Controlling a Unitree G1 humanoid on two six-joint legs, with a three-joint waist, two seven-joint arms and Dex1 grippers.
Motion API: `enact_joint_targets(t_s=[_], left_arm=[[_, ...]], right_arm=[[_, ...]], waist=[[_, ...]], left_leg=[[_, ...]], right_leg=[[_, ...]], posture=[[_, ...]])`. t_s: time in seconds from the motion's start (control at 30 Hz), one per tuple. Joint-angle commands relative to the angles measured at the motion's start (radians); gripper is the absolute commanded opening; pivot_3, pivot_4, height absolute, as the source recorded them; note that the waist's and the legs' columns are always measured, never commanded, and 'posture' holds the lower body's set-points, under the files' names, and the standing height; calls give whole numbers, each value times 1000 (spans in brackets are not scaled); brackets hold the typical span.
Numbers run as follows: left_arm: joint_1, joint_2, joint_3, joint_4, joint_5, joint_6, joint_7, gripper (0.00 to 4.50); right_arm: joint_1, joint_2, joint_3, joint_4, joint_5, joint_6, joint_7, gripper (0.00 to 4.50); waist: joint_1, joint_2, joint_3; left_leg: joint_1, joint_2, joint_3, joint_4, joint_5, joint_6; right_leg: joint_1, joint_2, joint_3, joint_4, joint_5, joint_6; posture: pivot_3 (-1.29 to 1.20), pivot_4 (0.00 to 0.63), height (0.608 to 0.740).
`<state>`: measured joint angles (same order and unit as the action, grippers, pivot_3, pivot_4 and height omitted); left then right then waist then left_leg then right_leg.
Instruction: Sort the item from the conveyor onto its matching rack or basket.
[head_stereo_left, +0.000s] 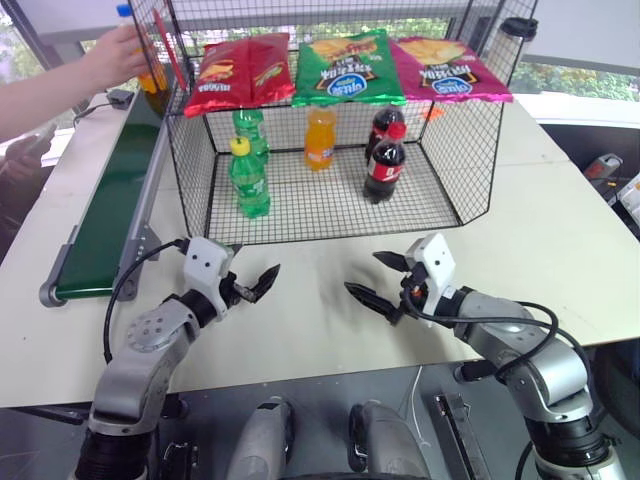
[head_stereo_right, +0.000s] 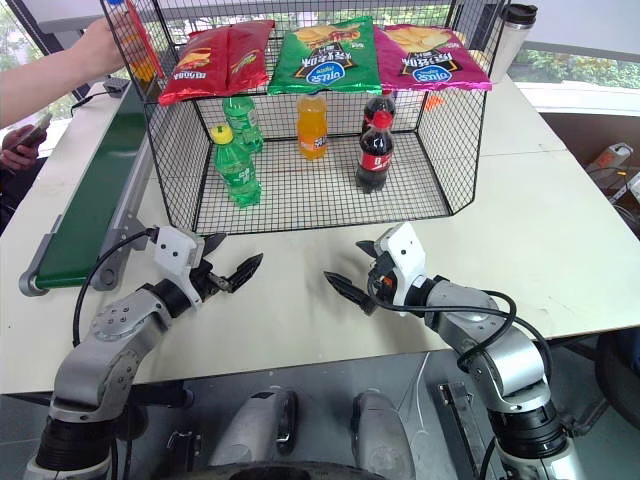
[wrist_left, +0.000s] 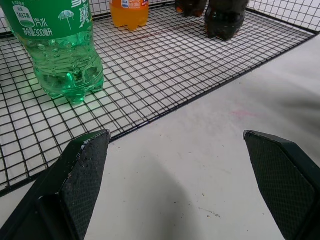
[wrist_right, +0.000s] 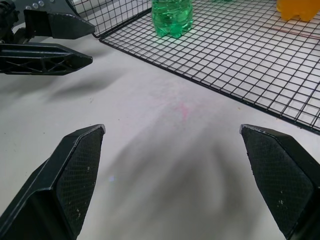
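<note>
Both grippers, left (head_stereo_left: 252, 282) and right (head_stereo_left: 379, 280), spread wide above the table (head_stereo_left: 560, 250); blue-capped orange soda bottle (head_stereo_left: 148, 72) held over the conveyor (head_stereo_left: 105, 215) by a person's hand (head_stereo_left: 118, 55).

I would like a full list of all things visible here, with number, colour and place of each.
orange soda bottle: one, blue cap, in a person's hand above the far end of the conveyor
conveyor: one, dark green belt, left side of the table
basket: one, black wire, middle of the table
green bottles: two, left part of the basket
orange bottle: one, middle back of the basket
cola bottles: two, dark, right part of the basket
chip bags: three, red, green, pink, on the sloped top shelf
cup: one, dark lid, behind the basket
table: one, white
left claw: open, before the basket
right claw: open, before the basket
</note>
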<state>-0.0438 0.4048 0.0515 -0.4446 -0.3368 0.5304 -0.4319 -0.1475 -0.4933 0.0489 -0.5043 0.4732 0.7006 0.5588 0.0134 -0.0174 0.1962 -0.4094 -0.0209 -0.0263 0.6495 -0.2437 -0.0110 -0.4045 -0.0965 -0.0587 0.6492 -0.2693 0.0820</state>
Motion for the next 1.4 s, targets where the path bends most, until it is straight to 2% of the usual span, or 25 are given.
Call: enact_joint_targets(t_s=[0.03,0.7,0.93,1.4], left_arm=[[-10,1,7,-24,0,-15,2,4500],[2,1,29,-77,-13,20,38,4500],[41,-8,75,-159,-28,60,95,4500],[137,4,160,-225,-58,95,130,4500]], right_arm=[[-3,-3,-6,-18,-1,-22,7,4488],[-1,-14,-4,-38,19,-14,39,4488],[-5,-49,-6,-78,55,-3,94,4488],[-66,-41,17,-57,68,11,107,4488]], waist=[[0,0,0],[0,0,0],[0,0,0],[1,0,0]], left_leg=[[0,0,0,0,0,0],[0,0,0,0,0,0],[0,0,0,0,0,0],[0,0,0,0,0,0]], right_leg=[[0,0,0,0,0,0],[0,0,0,0,0,0],[0,0,0,0,0,0],[0,0,0,-1,0,0]], posture=[[0,150,739],[0,150,739],[0,150,739],[0,150,739]])
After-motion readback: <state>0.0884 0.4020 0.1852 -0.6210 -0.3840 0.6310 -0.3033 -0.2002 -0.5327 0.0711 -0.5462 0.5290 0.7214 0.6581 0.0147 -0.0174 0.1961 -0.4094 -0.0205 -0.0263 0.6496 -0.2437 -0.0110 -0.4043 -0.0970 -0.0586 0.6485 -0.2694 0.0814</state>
